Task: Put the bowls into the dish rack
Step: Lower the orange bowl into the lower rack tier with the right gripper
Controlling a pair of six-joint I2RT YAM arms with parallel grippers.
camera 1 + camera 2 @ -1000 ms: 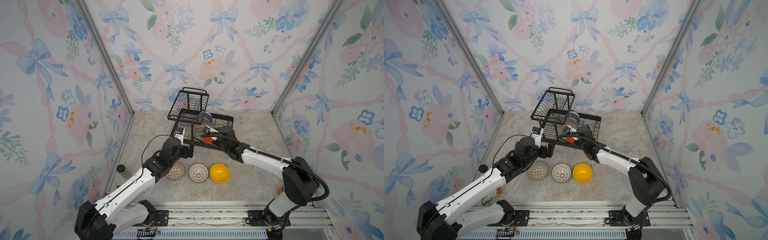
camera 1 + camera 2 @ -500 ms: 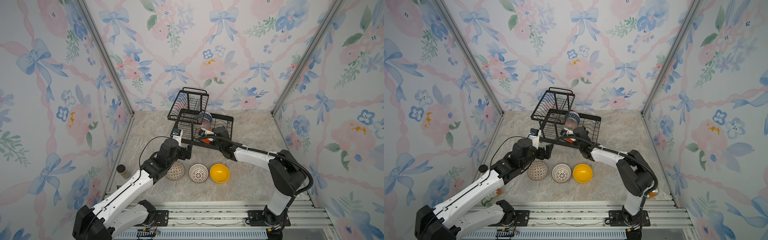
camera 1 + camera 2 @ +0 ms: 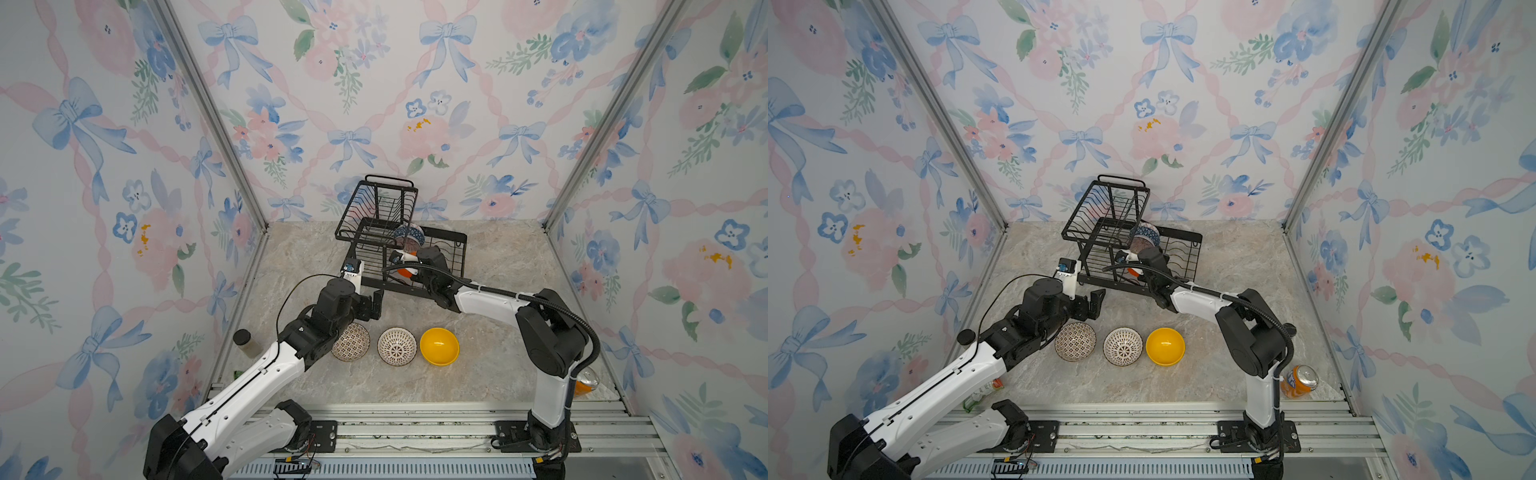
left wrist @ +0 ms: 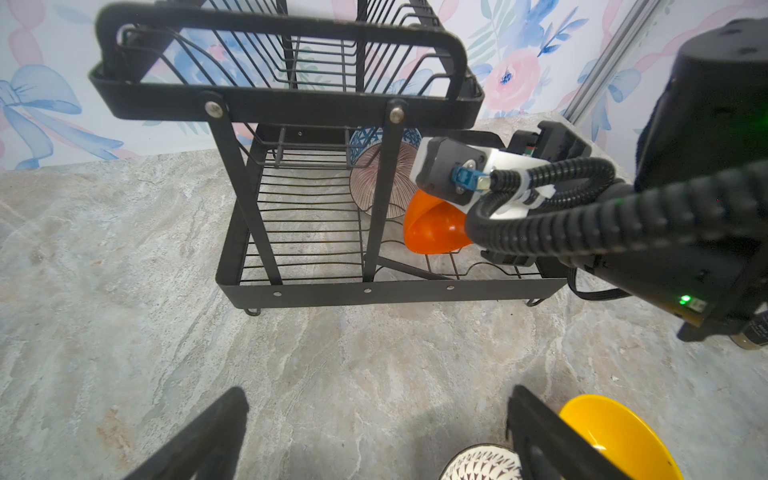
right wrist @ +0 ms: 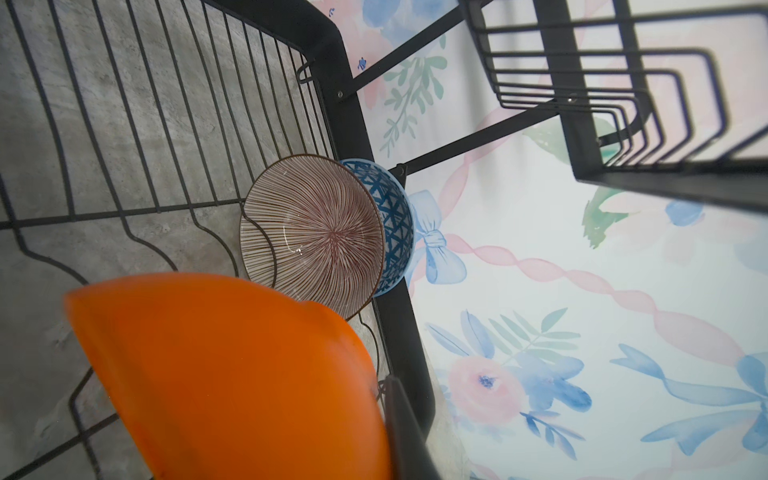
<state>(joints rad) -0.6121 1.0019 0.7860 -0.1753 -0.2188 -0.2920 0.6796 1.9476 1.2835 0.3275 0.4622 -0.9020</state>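
Glossy orange bowl point(image 4: 436, 228) is pinched at its rim by the nearly closed right jaws, apparently over the lower base of the black wire dish rack point(image 4: 395, 287), beside the upright pink-striped bowl point(image 5: 311, 237) and blue triangle-patterned bowl point(image 5: 395, 224). Empty, the left jaws gape wide above the tabletop point(image 4: 332, 374).

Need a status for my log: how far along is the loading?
Done: blue triangle-patterned bowl and pink striped bowl stand on edge in the dish rack, lower tier. In hand: right fingers hold the orange bowl inside it. Left: two lattice-patterned bowls and the yellow bowl, on the table; left fingers open.
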